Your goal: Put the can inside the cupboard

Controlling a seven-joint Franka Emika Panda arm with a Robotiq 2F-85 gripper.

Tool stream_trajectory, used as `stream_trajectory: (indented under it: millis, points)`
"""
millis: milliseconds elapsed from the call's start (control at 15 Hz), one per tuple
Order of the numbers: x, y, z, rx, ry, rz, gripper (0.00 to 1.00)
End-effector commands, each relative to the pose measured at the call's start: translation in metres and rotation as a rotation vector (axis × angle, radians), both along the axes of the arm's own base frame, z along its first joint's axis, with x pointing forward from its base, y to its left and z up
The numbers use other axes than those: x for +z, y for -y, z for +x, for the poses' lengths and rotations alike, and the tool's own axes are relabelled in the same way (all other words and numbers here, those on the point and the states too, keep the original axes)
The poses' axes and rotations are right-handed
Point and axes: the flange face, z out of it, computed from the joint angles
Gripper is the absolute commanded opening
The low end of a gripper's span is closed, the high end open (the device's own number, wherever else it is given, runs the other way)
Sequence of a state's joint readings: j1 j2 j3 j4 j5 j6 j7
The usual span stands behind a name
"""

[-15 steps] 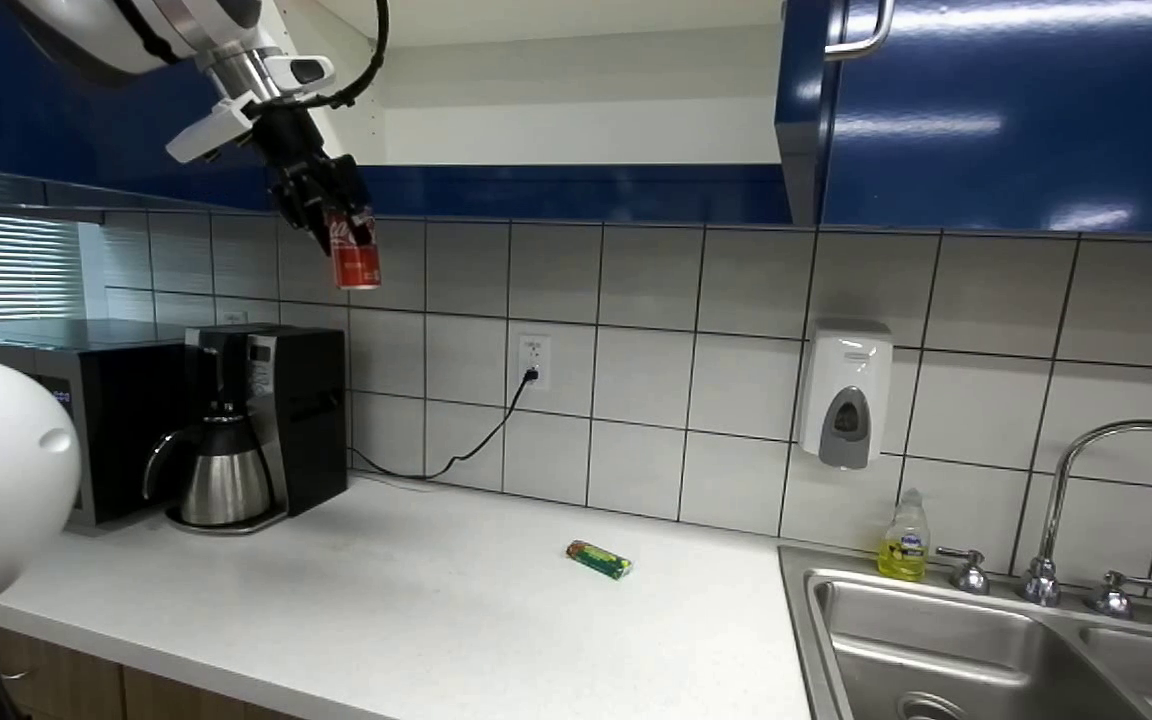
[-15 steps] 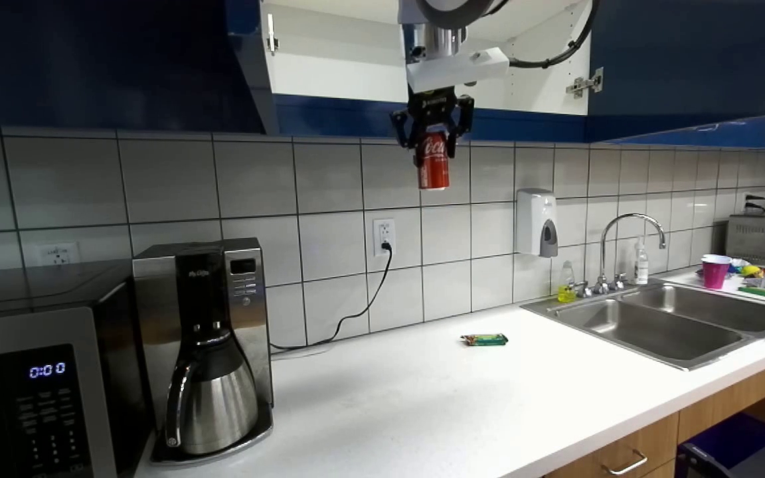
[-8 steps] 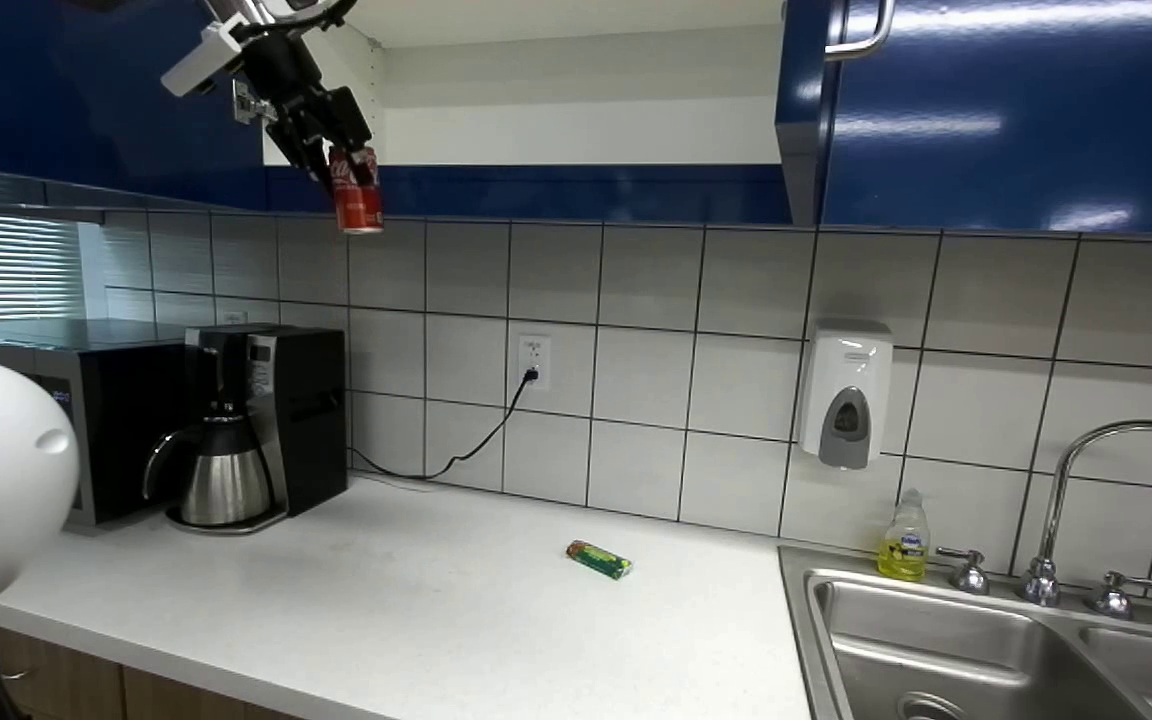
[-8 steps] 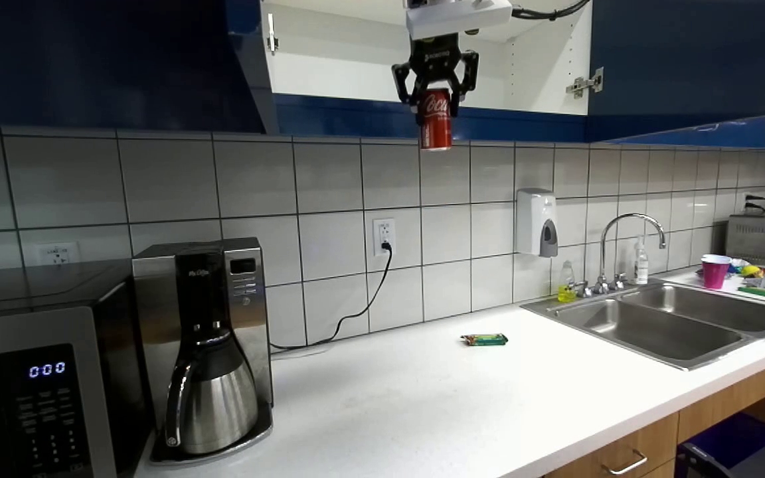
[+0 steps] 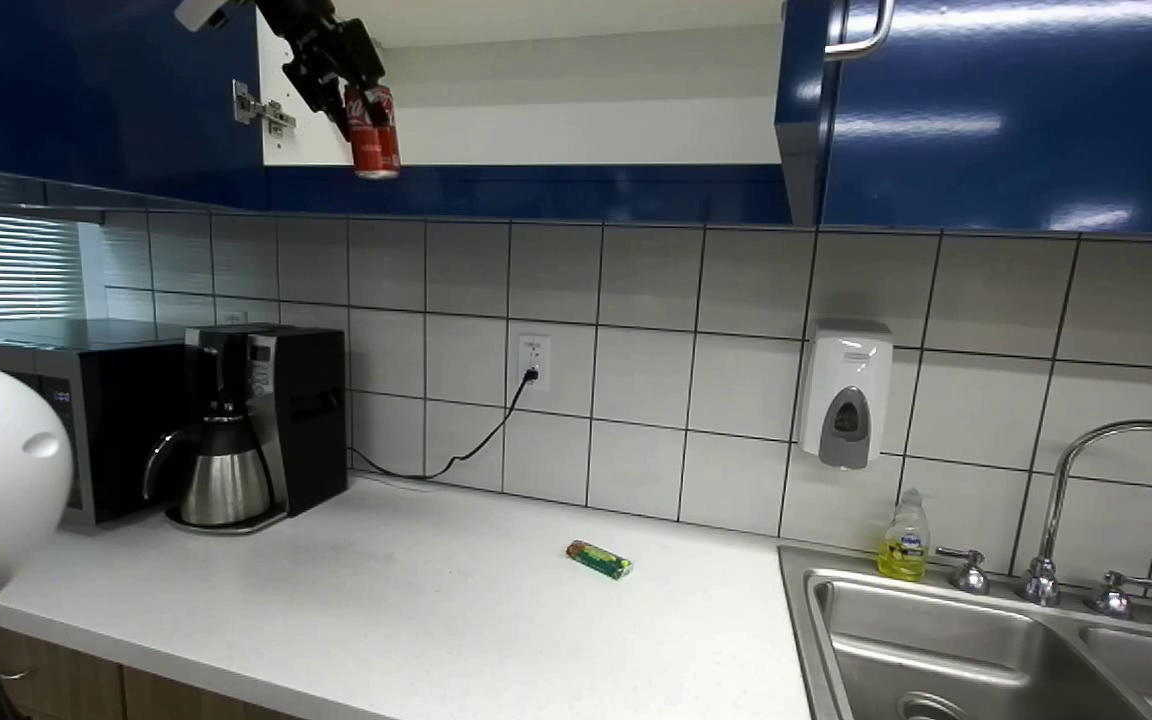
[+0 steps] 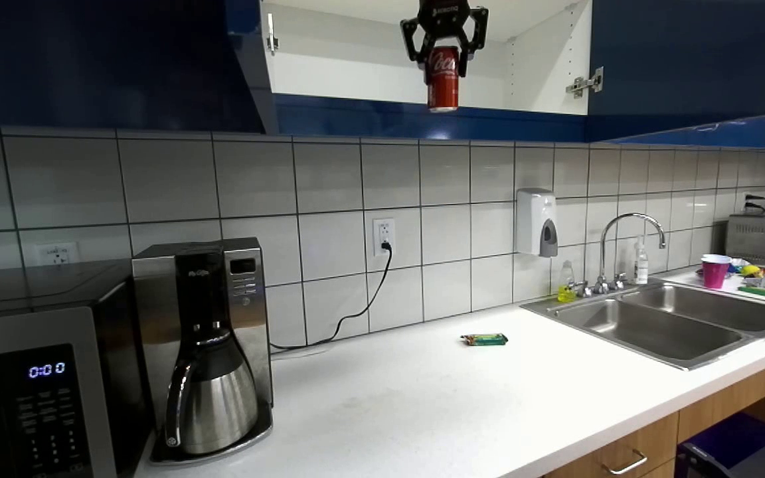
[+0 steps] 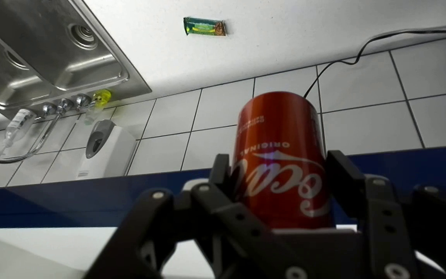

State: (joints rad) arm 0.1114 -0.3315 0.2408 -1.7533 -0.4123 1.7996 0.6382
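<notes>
The red can (image 5: 376,152) is held upright, slightly tilted, in an exterior view, and also shows in an exterior view (image 6: 443,91). My gripper (image 6: 445,66) is shut on the can's upper part, one finger on each side. In the wrist view the can (image 7: 281,131) stands upside down in the picture between the fingers (image 7: 279,174). The blue cupboard (image 5: 576,192) is open and shows its white interior. In both exterior views the can overlaps the cupboard's opening, its base at the height of the blue lower edge (image 6: 356,116). The can appears in front of it.
Open blue doors flank the cupboard, one with a hinge (image 5: 261,108), another with a handle (image 5: 861,35). Below are a coffee maker (image 6: 203,345), a microwave (image 6: 44,372), a soap dispenser (image 5: 846,395), a green wrapped bar (image 5: 598,559) on the counter and a sink (image 5: 936,620).
My gripper has risen with the can from below the cupboard's lower edge to the height of its opening. It has also shifted slightly right in both exterior views.
</notes>
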Motion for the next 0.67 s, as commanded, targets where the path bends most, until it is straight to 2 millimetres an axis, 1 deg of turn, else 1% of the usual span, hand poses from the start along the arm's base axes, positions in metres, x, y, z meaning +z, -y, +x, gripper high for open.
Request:
stream_trajectory:
  millis: [0, 400, 600]
  points:
    - [0.026, 0.004, 0.018, 0.006, 0.003, -0.008, 0.4]
    - [0.043, 0.003, 0.057, 0.01, 0.02, -0.017, 0.4]
    - [0.052, 0.004, 0.071, 0.0, 0.027, -0.019, 0.4]
